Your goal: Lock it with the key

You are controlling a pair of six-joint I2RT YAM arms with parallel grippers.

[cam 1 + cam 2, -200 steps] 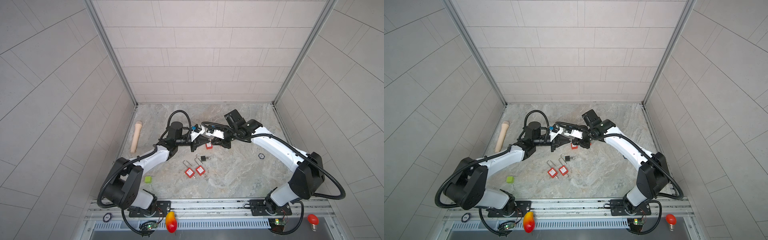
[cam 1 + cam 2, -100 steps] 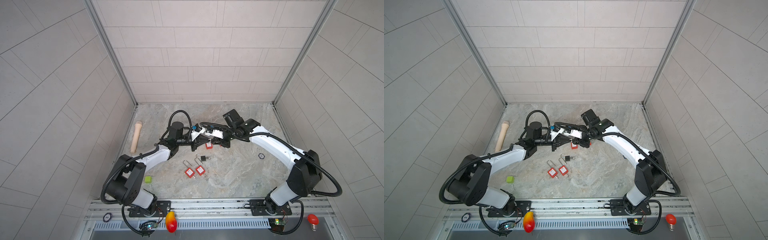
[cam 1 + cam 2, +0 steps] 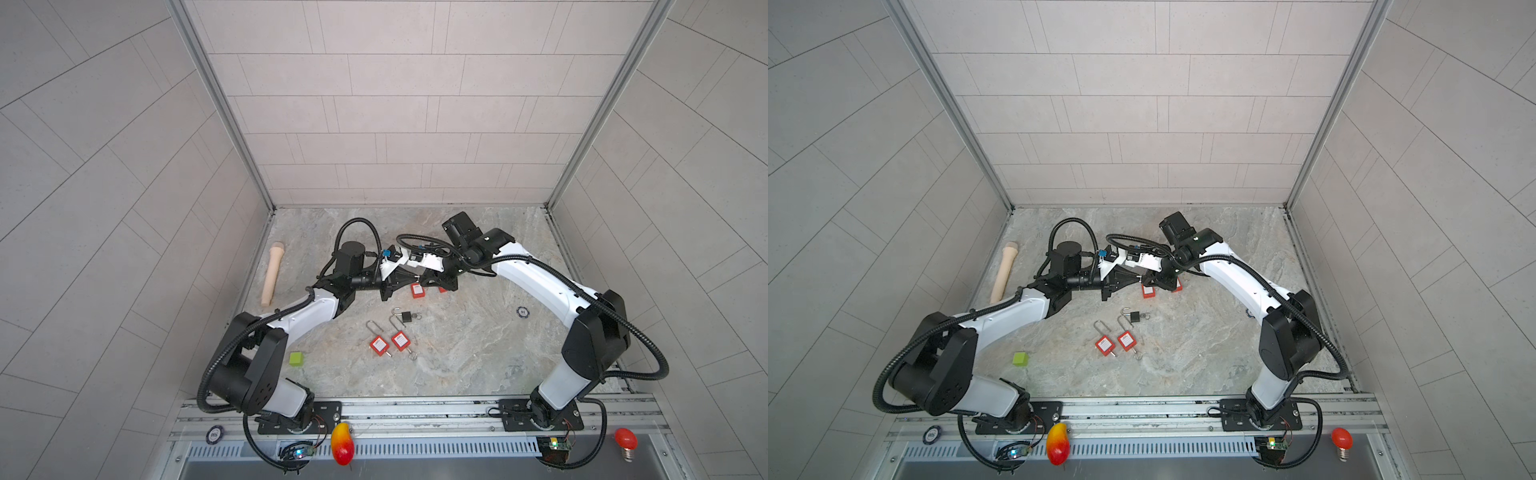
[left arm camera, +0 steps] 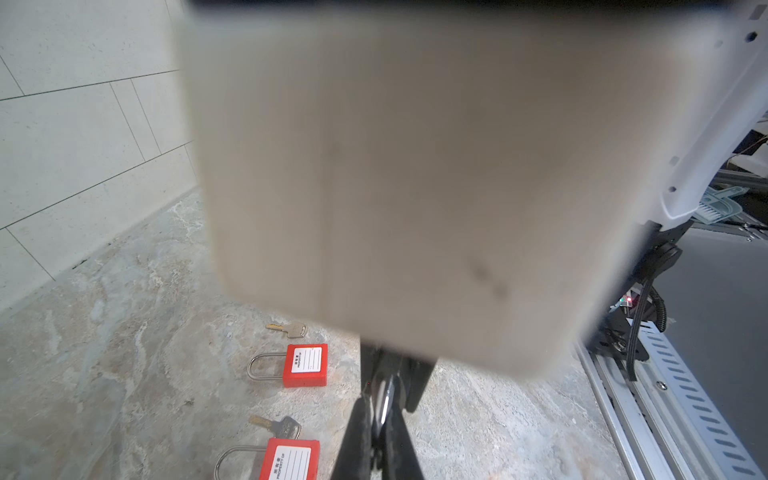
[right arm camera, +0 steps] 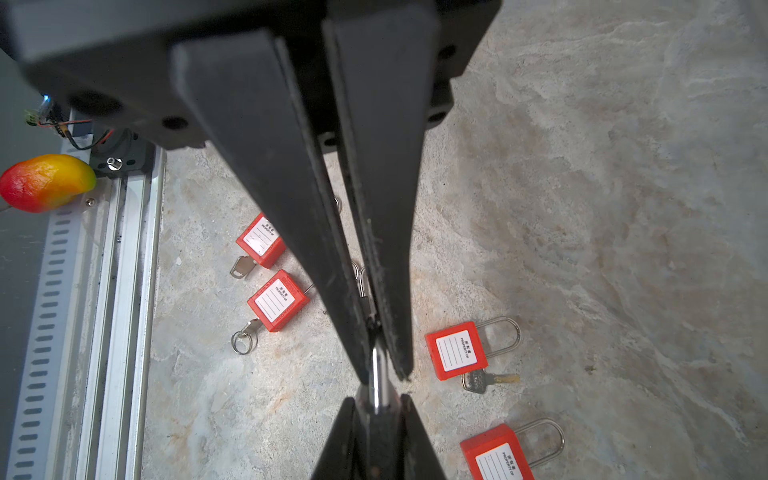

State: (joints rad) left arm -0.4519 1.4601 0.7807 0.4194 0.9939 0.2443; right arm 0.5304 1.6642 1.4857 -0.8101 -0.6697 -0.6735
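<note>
Both hands meet tip to tip toward the back of the desk [image 3: 478, 353]. The right hand [image 5: 383, 372] is pinched on a thin silver metal piece [image 5: 376, 374], and the left hand [image 5: 377, 402] is clamped tight on its other end. Honestly can't tell if it's a key or a shackle. A red padlock [image 5: 457, 351] lies just beside them, with a loose key [image 5: 478, 380] touching its base. The black padlock [image 3: 408, 318] sits nearer the front.

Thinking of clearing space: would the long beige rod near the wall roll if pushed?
Likely yes: the long beige rod looks round and lies flat. Its flared end might curve the roll. It looks rigid, not floppy.
</note>
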